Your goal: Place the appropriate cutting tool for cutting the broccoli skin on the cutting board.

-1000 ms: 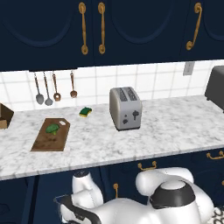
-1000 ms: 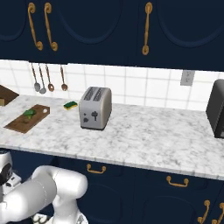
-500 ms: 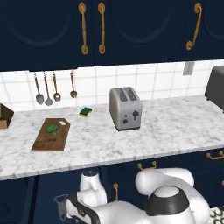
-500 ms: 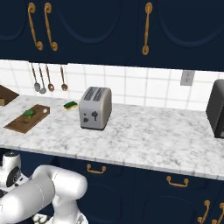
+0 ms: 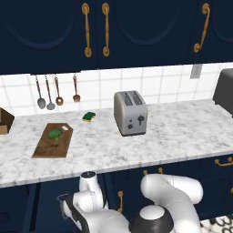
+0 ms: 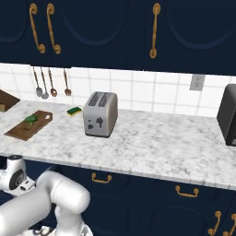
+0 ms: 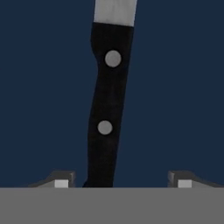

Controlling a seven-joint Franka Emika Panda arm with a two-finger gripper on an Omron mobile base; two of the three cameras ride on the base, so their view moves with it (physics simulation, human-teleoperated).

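Knife (image 7: 109, 109) lies right ahead of the pincer (image 7: 122, 183), between its two tips. Its long black handle points straight away from the pincer, with the blade at the far end. The tips stand apart, not touching it. It rests on a dark blue surface, low under the counter (image 5: 173, 136).

Knife (image 7: 108, 109) blade cut off by top edge; hand (image 7: 118, 180) fingertips barely visible.
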